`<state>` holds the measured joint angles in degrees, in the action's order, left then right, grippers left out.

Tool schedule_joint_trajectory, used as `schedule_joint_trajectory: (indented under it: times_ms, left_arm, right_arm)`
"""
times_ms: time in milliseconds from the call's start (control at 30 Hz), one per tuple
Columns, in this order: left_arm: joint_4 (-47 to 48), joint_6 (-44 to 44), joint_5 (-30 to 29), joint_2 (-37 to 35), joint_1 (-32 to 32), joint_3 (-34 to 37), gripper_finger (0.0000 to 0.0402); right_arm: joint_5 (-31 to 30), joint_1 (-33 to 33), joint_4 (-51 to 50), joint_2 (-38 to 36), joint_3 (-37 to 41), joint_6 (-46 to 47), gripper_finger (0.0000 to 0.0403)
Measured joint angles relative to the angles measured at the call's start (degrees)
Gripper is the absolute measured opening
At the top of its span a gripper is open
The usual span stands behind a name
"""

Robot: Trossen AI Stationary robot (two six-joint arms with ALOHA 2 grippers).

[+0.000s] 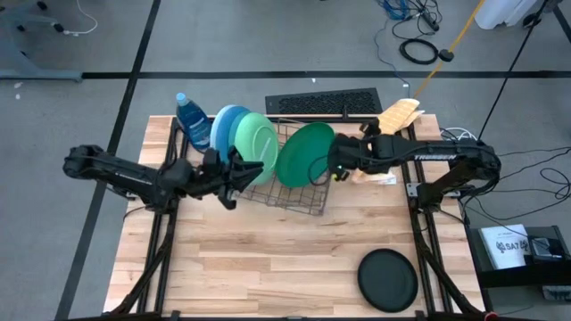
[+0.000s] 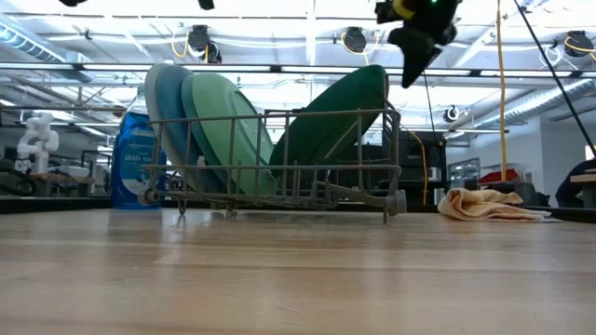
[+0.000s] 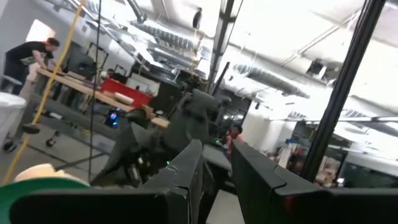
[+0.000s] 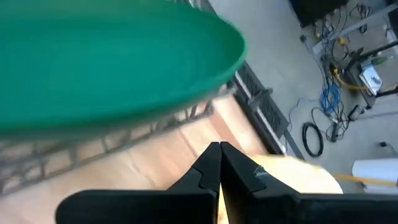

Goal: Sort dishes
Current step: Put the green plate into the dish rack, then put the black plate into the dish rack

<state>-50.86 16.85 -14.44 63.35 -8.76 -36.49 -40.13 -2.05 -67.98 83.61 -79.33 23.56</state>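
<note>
Arms both reach inward over the wire rack [image 1: 290, 192] from 9 and 3 o'clock on my high view. Left claw [image 1: 239, 172] hovers beside the light green plate [image 1: 253, 138]; fingers slightly apart in its wrist view, holding nothing. Right claw [image 1: 332, 167] sits at the rim of the dark green plate [image 1: 304, 154], fingers pressed together, empty. Blue, teal and green plates lean upright in the rack; dark green one tilts the opposite way. Black plate [image 1: 388, 278] lies flat on the wooden desk [image 1: 268, 259] at 5 o'clock. All smooth round plastic.
</note>
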Motion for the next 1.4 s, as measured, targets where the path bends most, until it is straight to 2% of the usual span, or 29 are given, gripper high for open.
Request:
schedule_joint_trajectory:
  times_ms: [267, 633, 800, 1167, 1400]
  left_arm:
    - [5.13, -4.27, -6.34, -3.12, -4.51, 0.0, 0.0084]
    - [5.02, -5.26, -7.2, -3.17, -5.71, 0.0, 0.0084]
    - [5.03, -5.23, -7.35, -3.17, -6.9, 0.0, 0.0084]
    - [5.35, -5.32, -8.82, -3.17, -9.82, 0.0, 0.0084]
    - [7.53, -5.34, -10.01, -3.17, -11.0, 0.0, 0.0084]
  right_arm:
    - [2.34, -1.06, 15.66, -0.24, 0.42, -11.72, 0.0]
    - [7.66, -4.02, 34.42, 1.74, 0.46, -26.52, 0.0]
    - [10.78, -5.92, 40.14, 5.51, 0.46, -30.36, 0.0]
    - [12.52, -6.31, 56.03, 15.17, 0.48, -39.0, 0.0]
    - [13.55, -6.03, 57.17, 17.44, 0.48, -39.47, 0.0]
